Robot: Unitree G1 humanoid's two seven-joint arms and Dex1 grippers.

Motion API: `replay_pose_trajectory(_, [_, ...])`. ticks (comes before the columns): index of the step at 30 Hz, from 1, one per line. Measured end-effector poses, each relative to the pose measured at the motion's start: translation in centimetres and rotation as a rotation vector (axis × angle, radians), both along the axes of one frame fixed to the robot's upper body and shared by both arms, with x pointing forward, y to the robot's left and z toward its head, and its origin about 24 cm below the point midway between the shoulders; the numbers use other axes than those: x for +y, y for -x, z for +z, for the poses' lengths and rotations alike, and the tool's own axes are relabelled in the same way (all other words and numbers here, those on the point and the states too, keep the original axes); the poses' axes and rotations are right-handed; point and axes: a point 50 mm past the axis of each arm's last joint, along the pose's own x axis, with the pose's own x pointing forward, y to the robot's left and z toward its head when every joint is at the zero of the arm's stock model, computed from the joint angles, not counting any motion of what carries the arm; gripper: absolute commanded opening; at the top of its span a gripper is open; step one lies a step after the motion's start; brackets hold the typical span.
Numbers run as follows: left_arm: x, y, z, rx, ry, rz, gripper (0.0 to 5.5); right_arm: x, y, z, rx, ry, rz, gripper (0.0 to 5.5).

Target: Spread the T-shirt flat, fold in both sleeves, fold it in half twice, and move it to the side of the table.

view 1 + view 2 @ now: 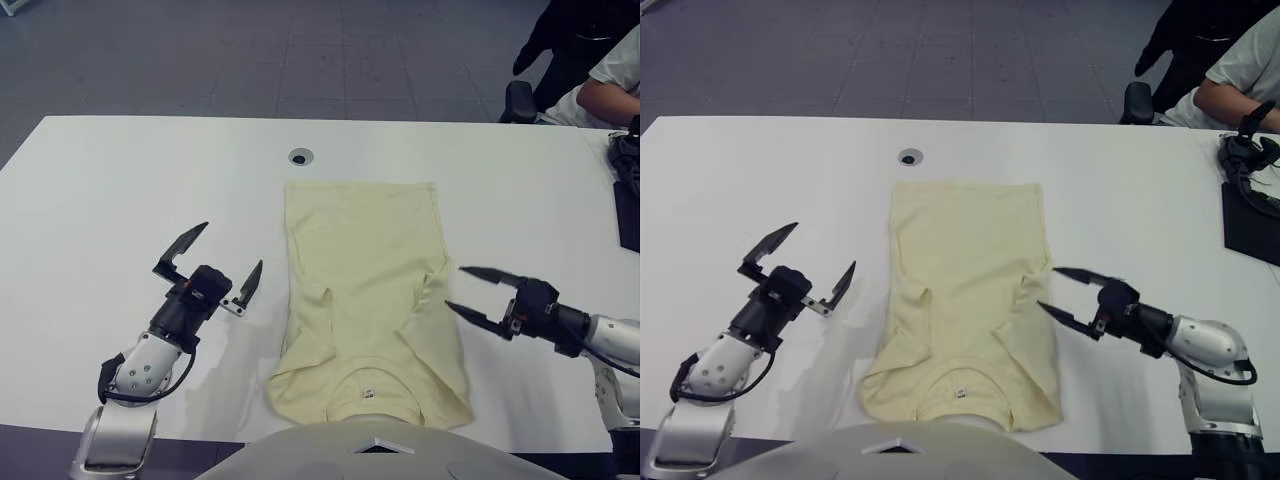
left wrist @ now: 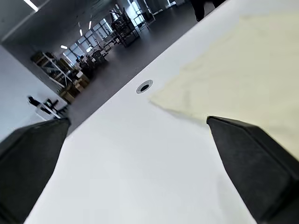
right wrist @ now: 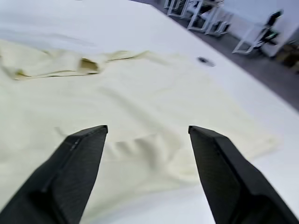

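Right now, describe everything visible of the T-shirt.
The T-shirt is pale yellow, soft-looking fabric, lying flat on the white table with both sleeves folded in over the body. Its collar, with a small tag, faces the robot; the hem lies near a cable hole. The open right gripper is at its right edge.

Matt cloth T-shirt (image 1: 362, 250) (lightly creased); smooth table (image 1: 120, 190)

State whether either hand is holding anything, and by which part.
Nothing is held. The left hand is open over the table beside the T-shirt; the right hand is open at its right edge, gripping no cloth.
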Motion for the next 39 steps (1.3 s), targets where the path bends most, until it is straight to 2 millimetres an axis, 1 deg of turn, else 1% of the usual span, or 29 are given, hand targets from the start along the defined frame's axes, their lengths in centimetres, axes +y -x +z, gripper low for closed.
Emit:
replay_pose_trajectory(2, [0.2, 1.1, -0.7, -0.008, -0.207, -0.124, 5.40, -0.2, 0.3, 0.5, -0.154, 0.110, 0.008, 4.19])
replay_pose_trajectory(4, [0.3, 2.4, -1.5, 0.026, -0.322, -0.223, 5.40, 0.0, 0.9, 0.5, -0.249, 0.206, 0.052, 4.41])
replay_pose_trajectory(6, [0.3, 3.4, -2.0, 0.050, -0.382, -0.291, 5.40, 0.3, 1.6, 0.3, -0.305, 0.277, 0.107, 4.75])
replay_pose_trajectory(7, [0.1, 4.1, -2.3, 0.063, -0.423, -0.343, 5.40, 0.6, 2.1, 0.2, -0.352, 0.331, 0.161, 4.90])
replay_pose_trajectory(10, [-0.8, 5.8, -2.5, 0.052, -0.494, -0.505, 5.40, 0.9, 3.5, -0.2, -0.463, 0.472, 0.332, 5.38])
replay_pose_trajectory(12, [-1.4, 6.7, -2.5, 0.043, -0.518, -0.621, 5.40, 0.6, 4.7, -0.6, -0.514, 0.553, 0.457, 5.38])
replay_pose_trajectory(16, [-2.5, 8.4, -2.6, 0.070, -0.476, -0.723, 5.40, -0.5, 6.0, -1.6, -0.495, 0.593, 0.534, 5.38])
replay_pose_trajectory(21, [-2.8, 8.4, -2.9, 0.091, -0.445, -0.721, 5.40, -1.3, 6.1, -1.8, -0.477, 0.611, 0.560, 5.38])
replay_pose_trajectory(27, [-2.8, 8.2, -3.0, 0.094, -0.449, -0.723, 5.40, -1.4, 6.3, -2.0, -0.461, 0.603, 0.559, 5.38])
replay_pose_trajectory(35, [-2.5, 7.6, -3.3, 0.160, -0.389, -0.665, 5.40, -2.3, 6.9, -1.9, -0.422, 0.617, 0.550, 5.38])
replay_pose_trajectory(37, [-2.5, 7.5, -3.4, 0.182, -0.370, -0.653, 5.40, -3.0, 6.6, -1.8, -0.410, 0.621, 0.502, 5.38])
replay_pose_trajectory(38, [-2.6, 7.5, -3.4, 0.189, -0.363, -0.652, 5.40, -3.3, 6.2, -1.7, -0.407, 0.615, 0.448, 5.38])
replay_pose_trajectory(39, [-2.8, 7.5, -3.4, 0.192, -0.357, -0.650, 5.40, -3.4, 5.5, -1.2, -0.438, 0.578, 0.360, 5.38])
